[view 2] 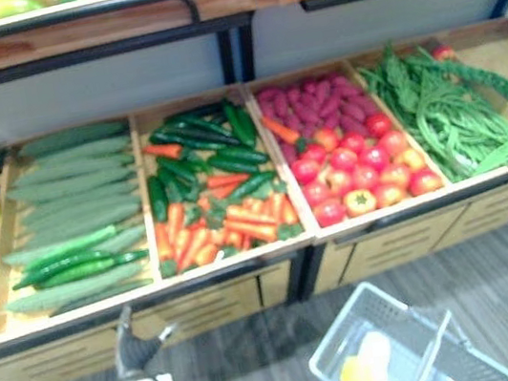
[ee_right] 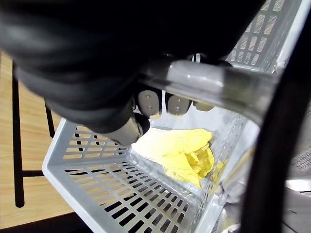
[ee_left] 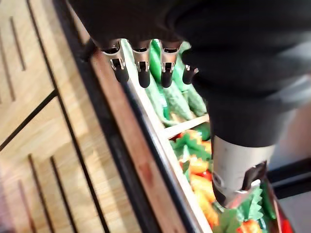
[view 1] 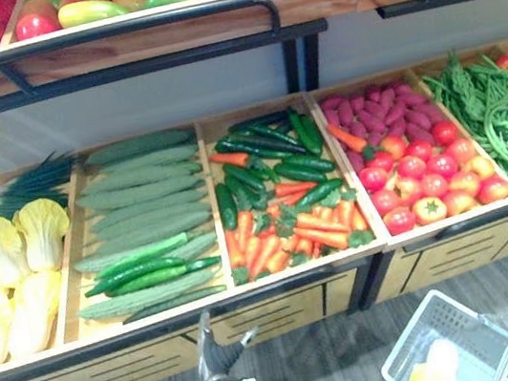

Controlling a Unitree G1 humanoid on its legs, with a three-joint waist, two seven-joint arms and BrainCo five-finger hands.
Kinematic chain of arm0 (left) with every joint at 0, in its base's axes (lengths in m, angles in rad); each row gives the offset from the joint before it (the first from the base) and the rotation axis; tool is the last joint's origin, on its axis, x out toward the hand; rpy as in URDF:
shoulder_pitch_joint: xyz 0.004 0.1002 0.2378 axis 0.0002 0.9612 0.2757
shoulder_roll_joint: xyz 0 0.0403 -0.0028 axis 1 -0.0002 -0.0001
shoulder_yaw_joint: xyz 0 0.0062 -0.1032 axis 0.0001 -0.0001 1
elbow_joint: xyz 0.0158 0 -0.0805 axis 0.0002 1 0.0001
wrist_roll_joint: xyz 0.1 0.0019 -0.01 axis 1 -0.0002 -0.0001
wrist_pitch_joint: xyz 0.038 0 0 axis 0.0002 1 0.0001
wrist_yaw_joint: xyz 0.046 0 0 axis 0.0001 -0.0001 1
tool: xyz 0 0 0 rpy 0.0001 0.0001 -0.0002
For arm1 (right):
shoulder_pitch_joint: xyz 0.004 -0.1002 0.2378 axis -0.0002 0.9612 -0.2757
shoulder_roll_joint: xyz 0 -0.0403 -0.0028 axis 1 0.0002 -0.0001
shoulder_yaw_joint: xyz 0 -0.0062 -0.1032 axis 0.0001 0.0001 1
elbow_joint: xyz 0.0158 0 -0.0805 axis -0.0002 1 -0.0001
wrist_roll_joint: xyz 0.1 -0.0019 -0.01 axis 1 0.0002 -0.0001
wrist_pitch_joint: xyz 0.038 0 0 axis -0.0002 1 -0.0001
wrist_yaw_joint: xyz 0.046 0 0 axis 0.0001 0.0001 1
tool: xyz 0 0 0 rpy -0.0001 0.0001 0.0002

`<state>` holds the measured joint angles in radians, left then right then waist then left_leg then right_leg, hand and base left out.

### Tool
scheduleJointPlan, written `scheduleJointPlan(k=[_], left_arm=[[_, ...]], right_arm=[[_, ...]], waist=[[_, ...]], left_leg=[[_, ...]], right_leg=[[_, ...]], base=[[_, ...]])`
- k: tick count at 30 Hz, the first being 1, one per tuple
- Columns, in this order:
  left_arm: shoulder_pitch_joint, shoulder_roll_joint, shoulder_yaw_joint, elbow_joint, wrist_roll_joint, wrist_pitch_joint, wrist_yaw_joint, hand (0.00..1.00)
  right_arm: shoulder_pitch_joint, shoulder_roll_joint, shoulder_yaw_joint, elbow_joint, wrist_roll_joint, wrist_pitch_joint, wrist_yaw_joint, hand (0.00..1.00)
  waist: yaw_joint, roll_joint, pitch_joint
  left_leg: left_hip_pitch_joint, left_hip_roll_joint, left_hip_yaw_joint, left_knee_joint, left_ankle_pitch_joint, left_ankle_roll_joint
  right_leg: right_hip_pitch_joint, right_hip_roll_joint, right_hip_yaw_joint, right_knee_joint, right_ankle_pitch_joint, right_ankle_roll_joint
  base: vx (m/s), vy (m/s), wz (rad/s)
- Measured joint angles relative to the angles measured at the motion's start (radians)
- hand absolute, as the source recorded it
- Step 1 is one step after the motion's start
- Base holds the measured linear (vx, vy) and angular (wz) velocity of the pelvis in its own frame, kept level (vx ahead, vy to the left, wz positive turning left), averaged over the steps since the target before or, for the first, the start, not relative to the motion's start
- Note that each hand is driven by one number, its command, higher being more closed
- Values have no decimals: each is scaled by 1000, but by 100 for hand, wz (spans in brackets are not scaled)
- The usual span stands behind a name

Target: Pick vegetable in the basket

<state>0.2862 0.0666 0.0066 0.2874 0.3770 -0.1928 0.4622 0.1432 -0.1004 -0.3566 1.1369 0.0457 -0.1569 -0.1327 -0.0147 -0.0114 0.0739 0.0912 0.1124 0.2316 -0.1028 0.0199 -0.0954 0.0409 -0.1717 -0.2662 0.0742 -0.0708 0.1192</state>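
Basket (view 1: pixel 468 321): pale grey plastic, rectangular, w/ slotted walls & base, low at the robot's right above the grey wood-grain floor (view 1: pixel 338 351). Right hand (ee_right: pixel 148 103) is closed round the basket's handle (ee_right: pixel 209 85), a smooth grey bar w/ a dull shine; the dark tips hook under it.

One cabbage (ee_right: pixel 180 148) lies inside, on the slotted base near a side wall. It is elongated, w/ soft crinkly layered leaves, strong yellow at the leafy end & fading to whitish at the other. In the head views its long axis runs approx. near-to-far w/ a slight lean to the right: pale end toward the stand, yellow end toward the robot.

Left hand (ee_left: pixel 143 68) holds nothing: fingers fairly straight, thumb apart, tips by the front lip of the wooden stand (ee_left: pixel 146 170).

Its flat bins hold, L to R:
- more yellow cabbages (view 1: pixel 5 268)
- long ridged cucumbers (view 1: pixel 142 218)
- tapered orange carrots (view 1: pixel 290 233) w/ glossy dark green ones behind
- round red tomatoes (view 1: pixel 427 182)
- stringy green beans (view 1: pixel 504 122)
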Motion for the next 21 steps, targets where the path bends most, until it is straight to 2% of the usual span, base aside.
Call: scheduleJointPlan(k=[5, 9, 14, 21], left_arm=[[-39, 78, 2, -55, 65, 0, 8, 0], [-76, 145, 2, -58, 92, 0, 8, 0], [-142, 215, -3, -58, 178, 2, -9, 0], [-233, 333, -59, 29, 235, 8, -41, 0]], right_arm=[[-2, -1, 13, 0, -7, 0, -4, 100], [-9, -5, 20, -2, -10, 1, -3, 100], [-15, -15, 22, -2, -10, 1, 11, 100], [-21, -22, 23, -6, -29, 0, 14, 100]], waist=[[-5, 3, -14], [-6, 10, -23], [-11, 11, -24], [-15, 14, -22]], left_leg=[[1, 16, 9, 0, -3, -5], [3, 27, 40, 0, -7, -11], [6, 31, 77, 0, -10, -15], [27, 37, 131, 0, -16, -23]], right_leg=[[-3, 17, 7, 0, -1, -3], [-24, 31, 45, 6, -2, -6], [-52, 39, 87, 19, -2, -8], [-73, 51, 144, 41, -2, -11]], base=[[22, -23, -4], [22, -16, -23], [20, -1, -23], [1, 1, -23]])
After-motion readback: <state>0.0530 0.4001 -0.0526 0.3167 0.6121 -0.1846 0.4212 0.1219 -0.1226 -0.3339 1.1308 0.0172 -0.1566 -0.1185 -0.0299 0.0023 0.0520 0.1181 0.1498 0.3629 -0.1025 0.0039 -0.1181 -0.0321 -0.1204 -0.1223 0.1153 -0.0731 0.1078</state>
